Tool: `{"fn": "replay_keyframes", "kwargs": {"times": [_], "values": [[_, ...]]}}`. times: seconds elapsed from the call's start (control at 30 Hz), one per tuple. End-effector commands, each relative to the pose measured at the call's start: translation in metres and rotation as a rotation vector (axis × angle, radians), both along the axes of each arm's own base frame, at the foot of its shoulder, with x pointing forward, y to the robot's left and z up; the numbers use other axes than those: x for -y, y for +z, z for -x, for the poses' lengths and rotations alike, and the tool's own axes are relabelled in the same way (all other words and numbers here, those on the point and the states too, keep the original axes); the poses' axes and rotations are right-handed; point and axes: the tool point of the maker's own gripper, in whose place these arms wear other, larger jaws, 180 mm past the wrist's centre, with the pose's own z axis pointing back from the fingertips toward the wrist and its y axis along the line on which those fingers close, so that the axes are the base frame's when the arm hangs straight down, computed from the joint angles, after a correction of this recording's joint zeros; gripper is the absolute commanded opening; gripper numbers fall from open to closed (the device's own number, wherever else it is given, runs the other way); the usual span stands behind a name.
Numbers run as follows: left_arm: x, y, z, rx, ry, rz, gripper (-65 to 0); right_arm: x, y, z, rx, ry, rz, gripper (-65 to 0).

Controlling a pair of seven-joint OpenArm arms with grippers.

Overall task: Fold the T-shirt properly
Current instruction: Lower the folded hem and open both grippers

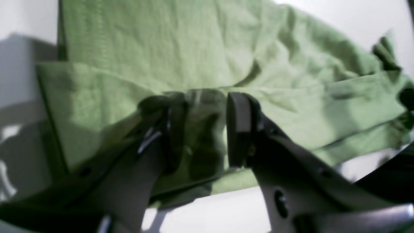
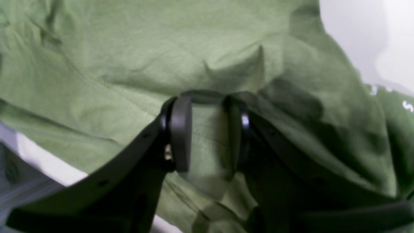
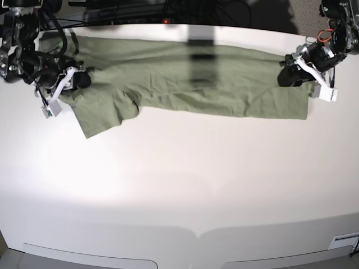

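Note:
The green T-shirt [image 3: 196, 84] lies as a long band across the far part of the white table [image 3: 179, 185], with one sleeve sticking out toward the front on the left. My left gripper [image 3: 291, 73] is at the band's right end. In the left wrist view that gripper [image 1: 205, 97] has a fold of the T-shirt [image 1: 194, 48] pinched between its jaws. My right gripper [image 3: 81, 81] is at the left end by the sleeve. Up close, this gripper [image 2: 208, 98] holds a bunch of the T-shirt [image 2: 129, 48], and cloth drapes over one finger.
Dark cables and equipment [image 3: 168, 11] run along the far edge behind the table. Both arm bodies [image 3: 22, 45] stand at the far corners. The table's front edge has a white label [image 3: 343, 241] at the right.

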Motion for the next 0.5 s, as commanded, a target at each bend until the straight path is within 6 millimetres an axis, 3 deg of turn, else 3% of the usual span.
{"fn": "replay_keyframes", "kwargs": {"times": [0.0, 0.27, 0.47], "values": [[-0.010, -0.026, 0.023, -0.153, -0.021, -0.076, -42.8, 0.008, 0.006, -0.011, 0.025, -0.004, 0.017, -45.3], [-0.017, -0.042, 0.003, -0.173, 0.011, -0.074, -42.8, 0.023, 0.002, -0.055, 0.072, -0.026, 0.081, -45.3], [-0.019, -0.049, -0.018, -0.170, 0.041, -0.061, -42.8, 0.016, -0.011, -0.079, 0.045, -0.022, 0.056, -45.3]]}}
